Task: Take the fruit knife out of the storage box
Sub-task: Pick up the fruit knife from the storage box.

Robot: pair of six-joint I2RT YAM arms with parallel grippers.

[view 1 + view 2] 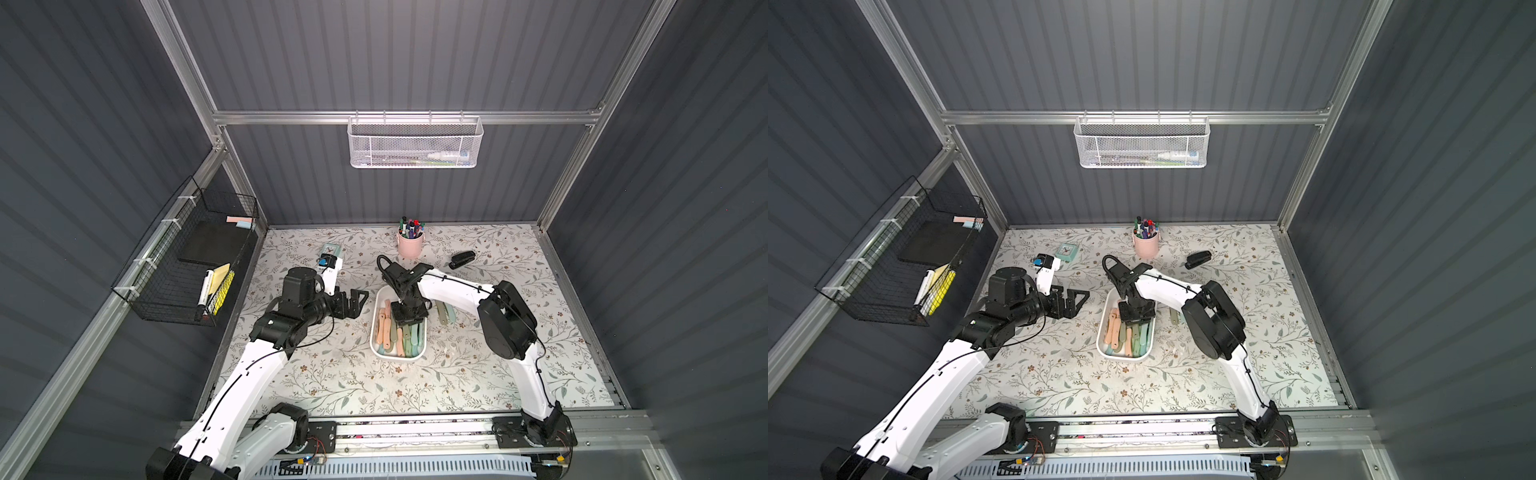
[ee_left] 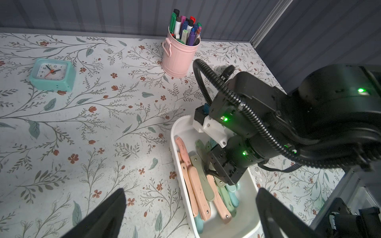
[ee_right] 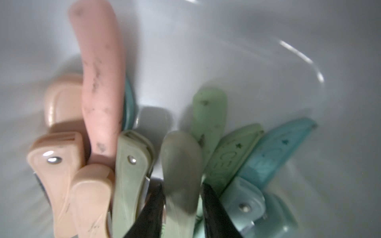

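The storage box (image 1: 375,332) (image 1: 1101,336) (image 2: 175,131), a shallow white tub, sits mid-table with several folding fruit knives in pink, peach, green and teal. My right gripper (image 1: 409,319) (image 1: 1136,316) reaches down into it. In the right wrist view its fingers are on both sides of a grey-green fruit knife (image 3: 181,156), and the right gripper (image 3: 182,185) is partly open. My left gripper (image 1: 360,297) (image 1: 1083,297) (image 2: 190,189) hangs wide open left of the box, holding nothing.
Two knives (image 1: 444,313) lie on the table right of the box. A pink pen cup (image 1: 410,245), black stapler (image 1: 462,259) and teal clock (image 2: 52,74) stand farther back. A black wire basket (image 1: 187,266) hangs on the left wall and a white mesh basket (image 1: 415,143) on the back rail.
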